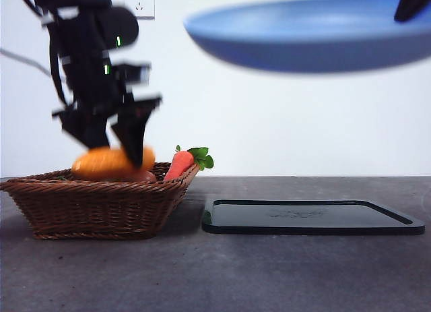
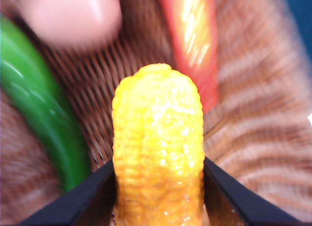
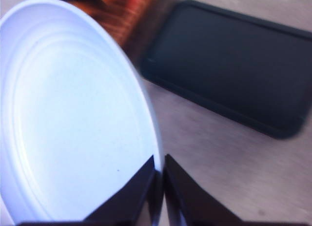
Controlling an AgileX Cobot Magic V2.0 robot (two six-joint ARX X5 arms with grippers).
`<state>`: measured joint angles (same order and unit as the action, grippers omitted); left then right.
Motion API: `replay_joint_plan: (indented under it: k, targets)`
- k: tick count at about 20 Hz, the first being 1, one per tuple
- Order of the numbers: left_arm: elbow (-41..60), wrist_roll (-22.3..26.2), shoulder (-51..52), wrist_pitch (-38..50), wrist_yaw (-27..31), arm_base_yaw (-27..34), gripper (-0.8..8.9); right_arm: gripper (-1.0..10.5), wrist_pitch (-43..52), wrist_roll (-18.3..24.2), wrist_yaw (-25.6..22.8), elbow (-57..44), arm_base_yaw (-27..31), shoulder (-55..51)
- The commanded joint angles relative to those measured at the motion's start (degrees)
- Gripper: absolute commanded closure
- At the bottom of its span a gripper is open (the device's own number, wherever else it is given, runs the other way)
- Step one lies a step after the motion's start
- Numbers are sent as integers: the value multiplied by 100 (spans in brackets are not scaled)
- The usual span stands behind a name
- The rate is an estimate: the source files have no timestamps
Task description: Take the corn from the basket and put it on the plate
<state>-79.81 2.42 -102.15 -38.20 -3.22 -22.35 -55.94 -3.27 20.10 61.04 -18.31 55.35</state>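
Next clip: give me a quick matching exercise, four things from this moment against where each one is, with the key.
Things:
1. corn
2. plate
3. carrot
4. tray

Places:
A. flat on the table beside the basket
B. clamped in the left gripper above the basket
C. held in the air by its rim in the right gripper
D. leaning on the basket's edge

Pairs: 1-B, 2-C, 3-D, 4-A

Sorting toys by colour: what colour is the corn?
Orange-yellow; the corn shows best in the left wrist view.
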Motion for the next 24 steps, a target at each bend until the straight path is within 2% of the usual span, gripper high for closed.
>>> replay_joint_plan:
  k: [1,3,7,8,10,16,20,22,24]
  targets:
    - [-330,-280,457,-160,-363,-31,607,943,111,-79,-157,120,-15,415]
    - [-415,-492,955,-238,-933,-101,607,943,393,-103,-138,120,-15,863]
    - [-415,-656,1561,-302,-2188,-560,607,943,1174,-498,4,120,-15,1825]
    - [-415,-654,1561,-306,-2291,-745,607,943,1340,-610,188,120,-15,2055]
    - [-411,-599,1478,-330,-2286,-1075,607,943,1598,-739,625,120,-15,2328]
    - [-411,-173,815,-273,-1897,-1884,607,943,1893,-940,1001,122,-13,2553]
    - [-411,-11,385,-249,-1836,-2076,607,943,1829,-942,1080,122,42,2553]
    - [-411,-2,273,-275,-1733,-2085,604,943,1825,-942,1285,122,48,2553]
    - [-411,-4,243,-299,-1685,-2114,556,943,1818,-942,1318,122,50,2553]
